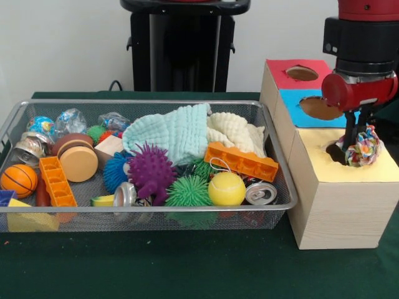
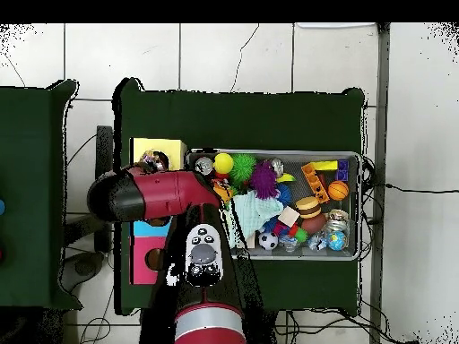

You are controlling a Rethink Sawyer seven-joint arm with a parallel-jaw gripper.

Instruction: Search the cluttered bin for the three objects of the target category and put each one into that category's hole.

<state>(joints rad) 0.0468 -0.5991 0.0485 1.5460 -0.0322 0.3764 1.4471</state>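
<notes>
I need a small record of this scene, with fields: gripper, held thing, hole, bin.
gripper: over the yellow box, shut on a piece
held thing: multicolour fabric piece, at the hole's edge, not yet dropped in
hole: in the yellow top, partly hidden by the gripper
bin: left of the boxes in the front view, full of toys, cans and two towels

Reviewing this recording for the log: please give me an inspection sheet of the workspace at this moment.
Surface: dark green table.
Job's things: wire bin, full; one multicoloured fabric piece at the hole in the yellow-topped box.
Clutter: mint towel, cream towel, purple spiky ball, tennis ball, orange brick, can.
Gripper: over the yellow hole, shut on the fabric piece.
Cables: several on the floor.
Surroundings: tiled floor, second green table.
</notes>
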